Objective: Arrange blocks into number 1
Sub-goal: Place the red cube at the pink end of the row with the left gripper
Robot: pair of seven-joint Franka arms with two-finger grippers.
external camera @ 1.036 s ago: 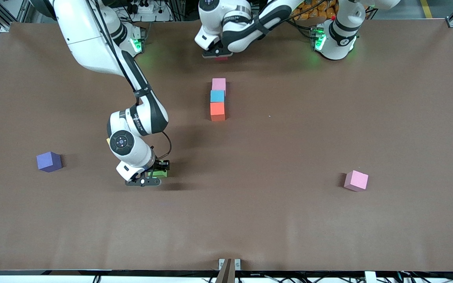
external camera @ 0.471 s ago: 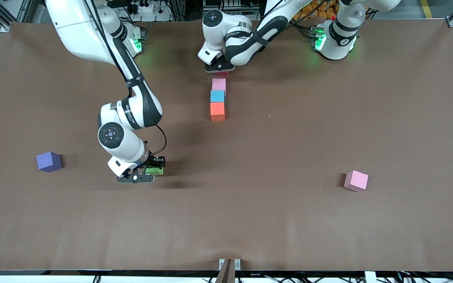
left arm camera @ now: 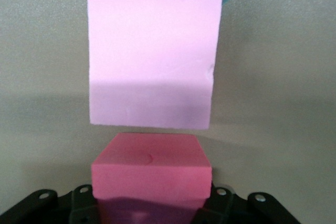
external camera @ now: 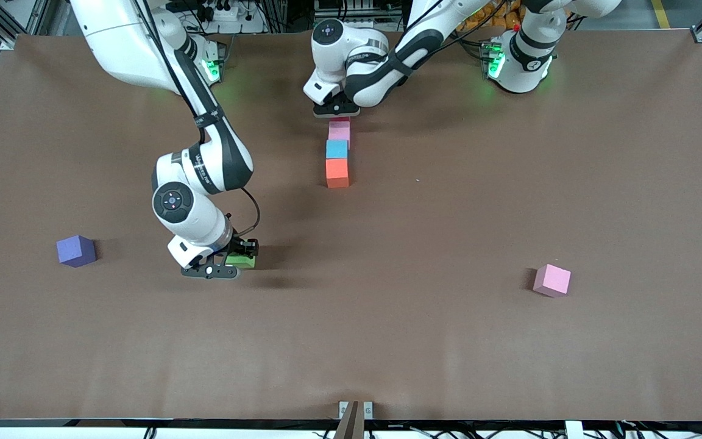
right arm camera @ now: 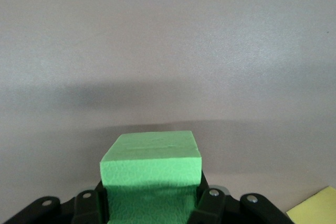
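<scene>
Three blocks lie in a straight touching column mid-table: pink (external camera: 339,132), light blue (external camera: 337,149) and orange (external camera: 337,172), the orange one nearest the front camera. My left gripper (external camera: 337,112) is shut on a red block (left arm camera: 151,167), low over the table at the pink block's (left arm camera: 152,59) end of the column; only a sliver of red (external camera: 340,119) shows in the front view. My right gripper (external camera: 234,262) is shut on a green block (right arm camera: 151,167), held well above the table toward the right arm's end. The green block (external camera: 242,261) pokes out from under the hand.
A second pink cube (external camera: 551,280) sits alone toward the left arm's end of the table. A purple cube (external camera: 75,250) sits toward the right arm's end. A yellow cube's corner (right arm camera: 316,206) shows in the right wrist view, close to the right gripper.
My left gripper has carried the red block toward the pink block at the column's end. My right gripper has shifted slightly with the green block, and its arm has swung.
</scene>
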